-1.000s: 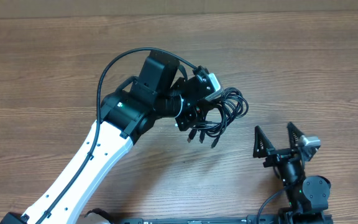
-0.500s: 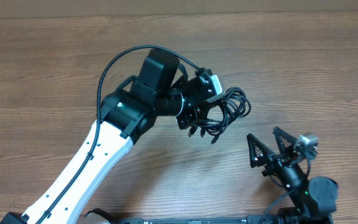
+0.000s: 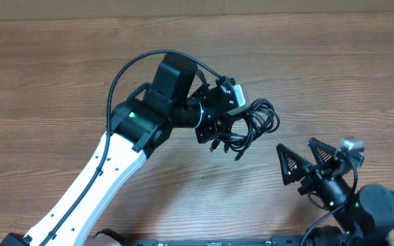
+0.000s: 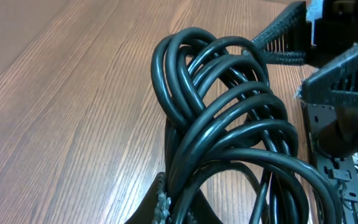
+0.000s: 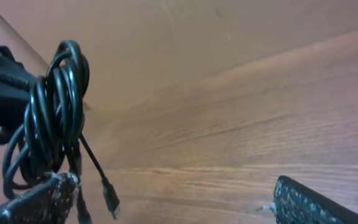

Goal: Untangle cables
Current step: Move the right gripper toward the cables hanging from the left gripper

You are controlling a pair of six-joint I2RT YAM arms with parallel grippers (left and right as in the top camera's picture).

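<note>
Right arm point(image 3: 369, 210): set at the near right edge, its lower part cut off by the frame; the wrist is angled up and left, toward the middle of the table point(image 3: 53, 61)
Right gripper point(image 3: 308, 161): held wide open, the two ribbed fingers point(image 5: 42, 198) spread far apart with nothing between them; it is kept apart from the cables point(image 3: 258, 121), on their near right
Left arm point(image 3: 104, 167): the white link is stretched diagonally from the near left corner to the table's middle, and the black wrist is turned to the right; a thick arm wire point(image 3: 118, 74) is arched over it
Left gripper point(image 3: 228, 116): closed down on the cables, which are pinched where the loops are gathered
Cables: found as one bundle of several black loops near the centre of the table, projecting right from the left gripper; in the right wrist view the bundle is hung upright from that gripper and two plug ends point(image 5: 110, 202) are dangled below it
Hard to make out: only one left finger point(image 4: 160, 208) is shown under the coils in the left wrist view, the other is hidden; how many cords are in the bundle cannot be told, nor whether the plugs are touching the wood
Far side: wood grain is seen up to a pale strip point(image 3: 252, 5) at the far edge
</note>
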